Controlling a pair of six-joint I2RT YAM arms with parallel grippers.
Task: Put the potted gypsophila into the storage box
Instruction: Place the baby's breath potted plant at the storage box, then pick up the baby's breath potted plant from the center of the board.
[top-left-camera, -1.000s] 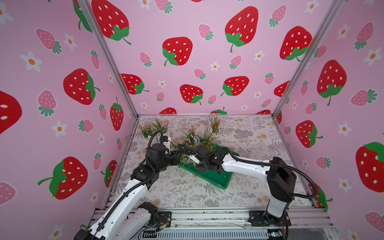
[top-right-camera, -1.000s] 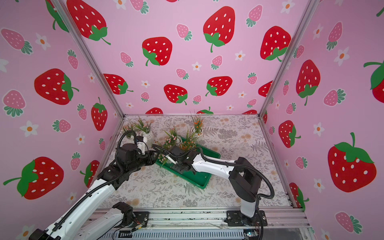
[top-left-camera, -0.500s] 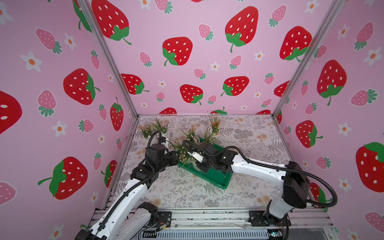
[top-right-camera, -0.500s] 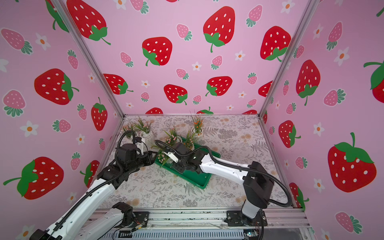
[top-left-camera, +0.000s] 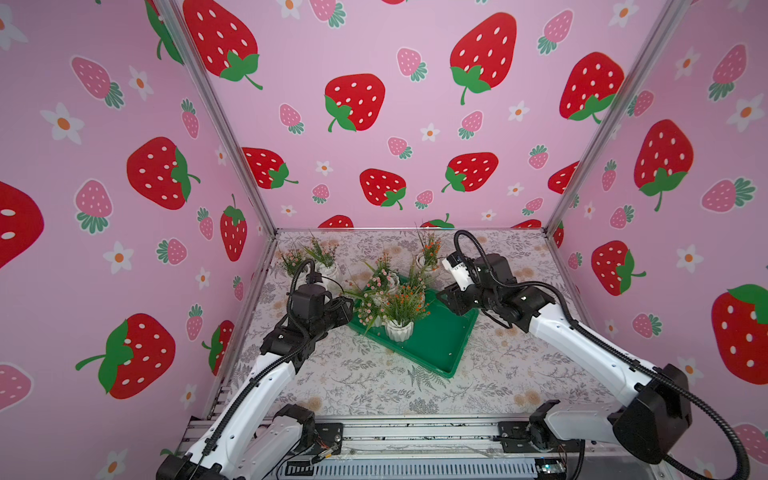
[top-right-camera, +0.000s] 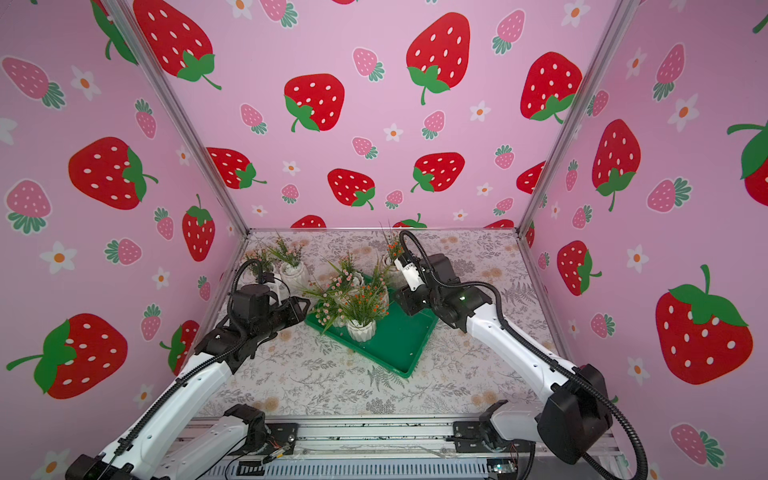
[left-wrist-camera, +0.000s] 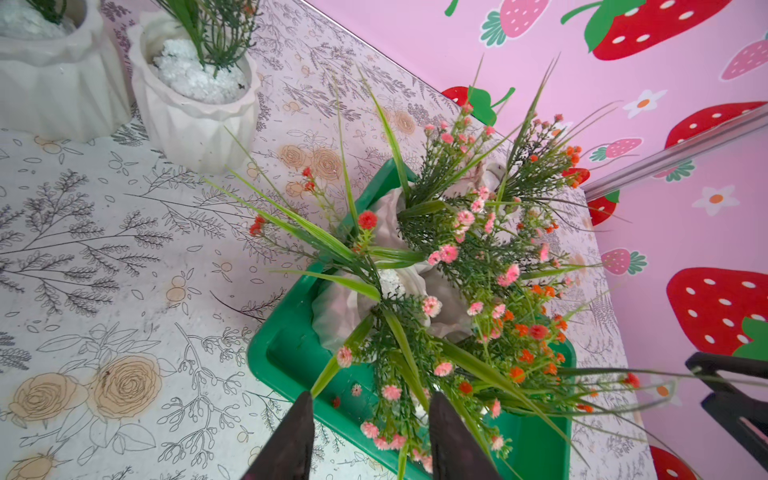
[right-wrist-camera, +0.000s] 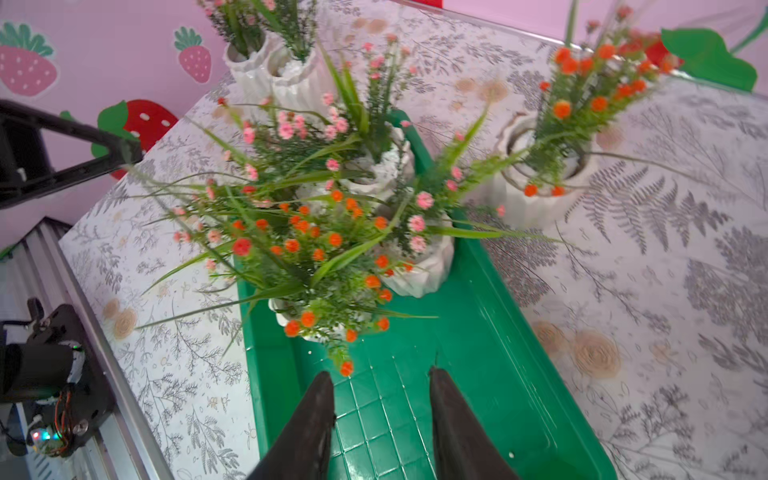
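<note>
The storage box (top-left-camera: 440, 340) is a green tray lying at an angle mid-table, also in a top view (top-right-camera: 399, 345). At its left end a white pot with orange flowers (top-left-camera: 399, 330) stands upright among pots of pink-flowered gypsophila (top-left-camera: 374, 318). My left gripper (top-left-camera: 349, 305) hovers at the tray's left corner. In its wrist view the left gripper (left-wrist-camera: 370, 415) is open, with loose sprigs between the fingers and no grip. My right gripper (top-left-camera: 446, 301) is at the tray's right side. In its wrist view the right gripper (right-wrist-camera: 382, 382) is open over bare tray floor (right-wrist-camera: 478, 353).
Two potted gypsophila (top-left-camera: 326, 270) stand together on the floral table at the back left, outside the tray. Another with orange flowers (top-left-camera: 428, 259) stands behind the tray, next to my right wrist. Pink strawberry walls close in three sides.
My right gripper has opened, left the orange-flowered pot standing in the tray and pulled back to the right. The left gripper has widened a little and stayed in place.
</note>
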